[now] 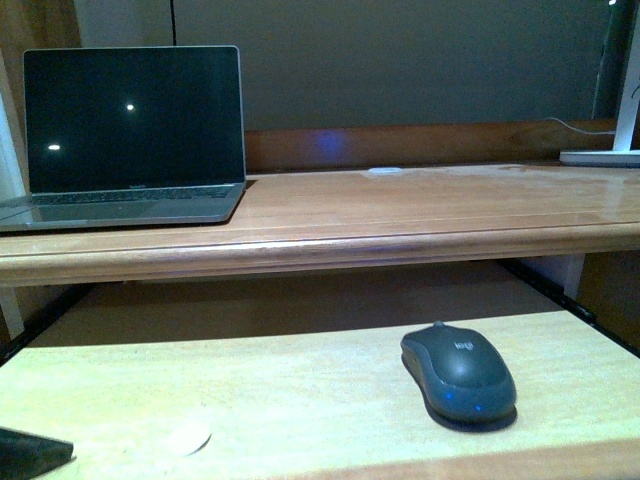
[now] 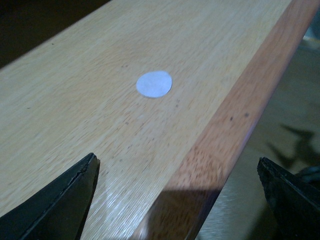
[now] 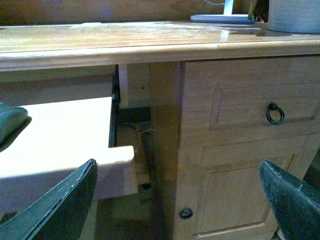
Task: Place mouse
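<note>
Small dark grey dome-shaped mouse (image 1: 458,375) sits on the pale wooden pull-out shelf (image 1: 250,390) below the table (image 1: 400,215). Both the left fingers (image 2: 60,205) and right fingers (image 3: 60,210) gape wide, holding nothing.

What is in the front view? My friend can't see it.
A dark grey mouse sits on a pale pull-out shelf, right of centre, with nothing holding it. Above, on the wooden desk, an open laptop with a dark screen stands at the left.

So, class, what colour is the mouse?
The mouse is dark grey; it shows best in the front view.
</note>
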Available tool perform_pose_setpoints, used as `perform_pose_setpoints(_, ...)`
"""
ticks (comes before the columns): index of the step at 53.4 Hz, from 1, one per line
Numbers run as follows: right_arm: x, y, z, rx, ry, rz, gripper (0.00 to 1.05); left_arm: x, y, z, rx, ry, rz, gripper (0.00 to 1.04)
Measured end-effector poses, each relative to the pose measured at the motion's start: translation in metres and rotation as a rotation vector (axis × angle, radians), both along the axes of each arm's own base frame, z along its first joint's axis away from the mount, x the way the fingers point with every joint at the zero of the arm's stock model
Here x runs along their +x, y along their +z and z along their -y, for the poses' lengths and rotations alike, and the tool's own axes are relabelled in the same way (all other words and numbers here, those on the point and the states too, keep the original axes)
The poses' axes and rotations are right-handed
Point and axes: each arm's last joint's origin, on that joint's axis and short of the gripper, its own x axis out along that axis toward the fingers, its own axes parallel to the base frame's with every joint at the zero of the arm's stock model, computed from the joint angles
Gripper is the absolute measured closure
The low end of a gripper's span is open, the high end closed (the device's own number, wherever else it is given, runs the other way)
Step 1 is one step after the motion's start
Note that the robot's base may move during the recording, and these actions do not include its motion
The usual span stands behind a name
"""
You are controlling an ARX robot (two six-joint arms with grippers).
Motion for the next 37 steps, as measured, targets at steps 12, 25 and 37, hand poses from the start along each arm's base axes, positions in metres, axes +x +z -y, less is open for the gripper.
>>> perform_pose_setpoints(12, 0.0, 0.0, 0.0, 0.0, 0.0, 0.0, 0.07, -0.03, 0.018, 0.009, -0.175, 0.085, -0.113, 0.08)
perform_pose_setpoints(25, 0.0, 0.0, 0.0, 0.0, 0.0, 0.0, 0.07, -0.06, 0.056, 0.002, -0.381, 0.519, -0.038, 0.08)
perform_pose_setpoints(37, 0.0, 0.0, 0.0, 0.0, -0.001, 0.0, 0.07, -0.109, 0.062, -0.005, -0.366, 0.868, 0.337, 0.31)
